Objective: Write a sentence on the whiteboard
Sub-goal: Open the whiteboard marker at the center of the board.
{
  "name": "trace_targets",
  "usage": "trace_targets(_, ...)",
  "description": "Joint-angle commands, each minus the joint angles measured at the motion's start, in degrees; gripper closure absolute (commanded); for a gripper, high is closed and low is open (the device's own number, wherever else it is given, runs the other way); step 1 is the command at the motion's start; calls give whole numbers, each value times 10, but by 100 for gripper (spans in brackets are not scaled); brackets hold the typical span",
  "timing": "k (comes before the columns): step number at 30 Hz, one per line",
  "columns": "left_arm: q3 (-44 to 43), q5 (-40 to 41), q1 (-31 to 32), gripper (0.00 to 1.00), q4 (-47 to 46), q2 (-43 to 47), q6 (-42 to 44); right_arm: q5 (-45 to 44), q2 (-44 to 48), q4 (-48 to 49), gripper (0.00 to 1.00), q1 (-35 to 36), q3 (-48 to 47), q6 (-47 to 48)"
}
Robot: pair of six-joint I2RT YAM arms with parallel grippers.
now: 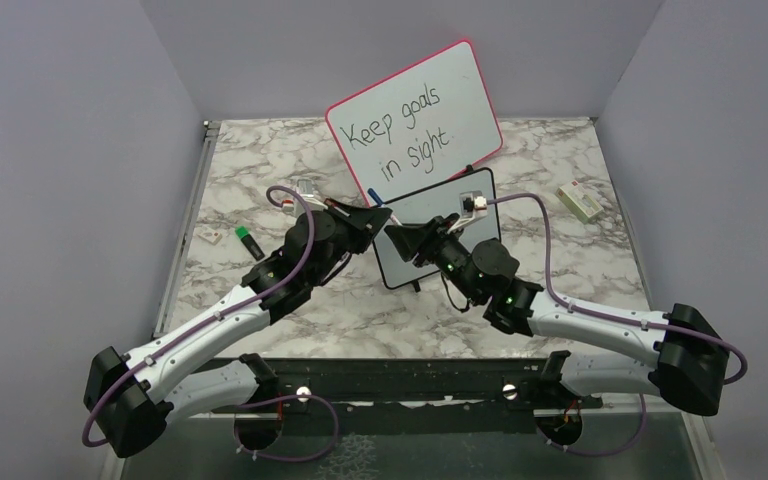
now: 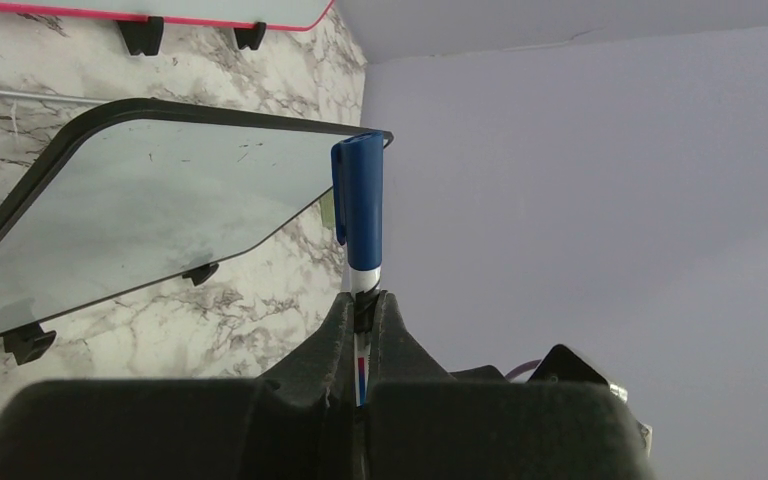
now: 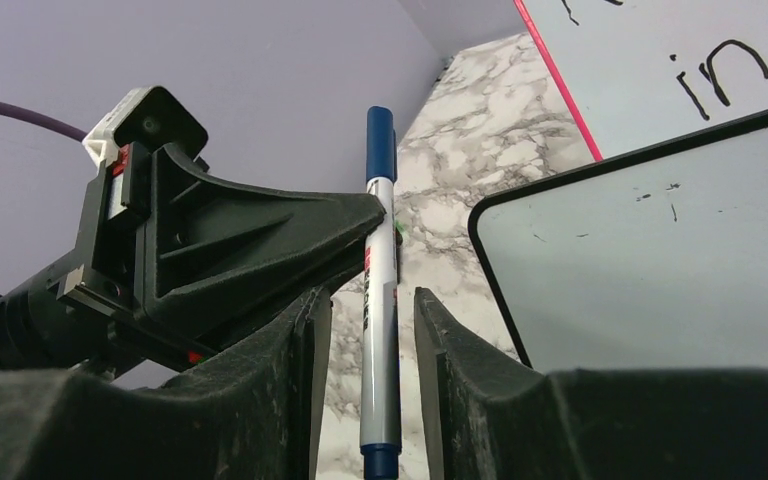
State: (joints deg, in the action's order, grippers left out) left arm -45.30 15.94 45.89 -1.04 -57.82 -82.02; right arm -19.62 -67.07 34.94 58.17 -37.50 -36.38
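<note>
Pinching marker point(image 2: 359, 200) in left gripper point(image 2: 362, 300), right gripper point(image 3: 370, 295) flanking it, whiteboard point(image 2: 140, 200) cut off.

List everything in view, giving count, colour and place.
whiteboard: one, black frame, table centre, no writing
marker: one, white with blue cap on, between the two sets of jaws, by the whiteboard's left edge
pink board: one, pink frame, black writing, propped at the back
black-and-green object: one, table left
white object: one, table's left edge
box: one, white and pale green, table right
table: one, grey-white marble
left arm: one, white and black; left jaws shut on marker
right arm: one, white and black; right jaws open either side of marker
</note>
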Motion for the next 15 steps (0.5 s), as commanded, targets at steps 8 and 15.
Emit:
trace_targets(8, 2, 2, 5, 100, -39, 7, -41, -26, 11, 40, 69, 3, 17, -4)
trace_targets(15, 24, -1, 10, 100, -49, 9, -69, -45, 20, 73, 71, 3, 41, -11)
